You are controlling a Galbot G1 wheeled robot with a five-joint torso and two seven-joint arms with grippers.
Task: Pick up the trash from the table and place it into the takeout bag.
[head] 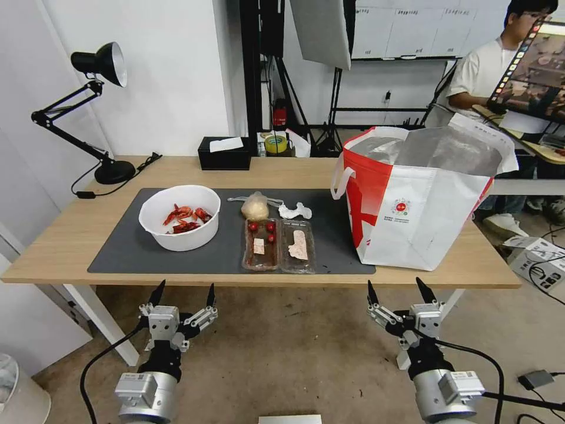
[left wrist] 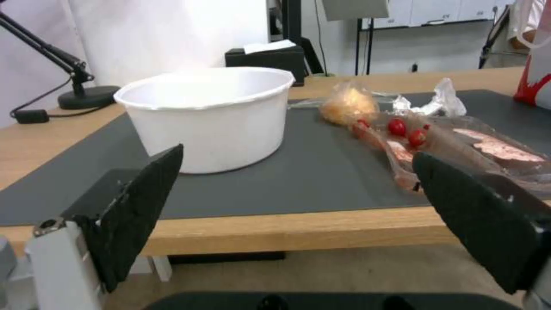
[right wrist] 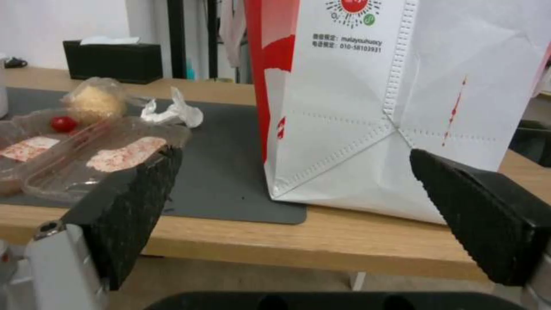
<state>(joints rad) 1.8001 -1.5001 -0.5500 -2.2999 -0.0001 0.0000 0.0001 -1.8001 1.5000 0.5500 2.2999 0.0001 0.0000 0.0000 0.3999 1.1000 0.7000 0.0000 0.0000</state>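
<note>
Lying lengthwise toward robot (tray (head: 279, 245))

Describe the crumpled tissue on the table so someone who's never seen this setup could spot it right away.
Start at the big white-and-red takeout bag standing at the right end of the dark grey mat. Look toward the white bowl: the crumpled white tissue lies between the bag and the knotted clear bag, behind the clear tray. It is the only loose white scrap.

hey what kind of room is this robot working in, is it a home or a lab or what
Probably a lab or studio set up for recording, not a home. A softbox light on a stand hangs behind the table, cables trail over the bare floor, and both grippers, left and right, wait open in front of the table's edge.
</note>
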